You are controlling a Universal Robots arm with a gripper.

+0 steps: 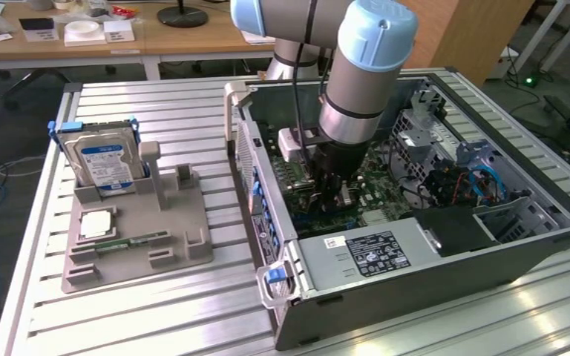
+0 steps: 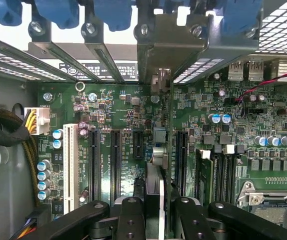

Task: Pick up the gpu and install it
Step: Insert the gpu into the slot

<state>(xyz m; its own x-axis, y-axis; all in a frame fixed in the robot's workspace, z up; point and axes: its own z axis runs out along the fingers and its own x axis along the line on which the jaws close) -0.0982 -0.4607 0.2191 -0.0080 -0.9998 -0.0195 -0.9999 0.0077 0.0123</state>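
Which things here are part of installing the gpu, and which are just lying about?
In the job: gpu, edge-on in the gripper; computer case; motherboard.
Lying about: hard drive and memory stick on the grey holder.

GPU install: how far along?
Pickup looks done: the gpu sits edge-on in the gripper, jaws shut on it, inside the open PC case. In hand: holding it still among the motherboard slots. Left: letting go and backing away; its bracket isn't visibly fastened.
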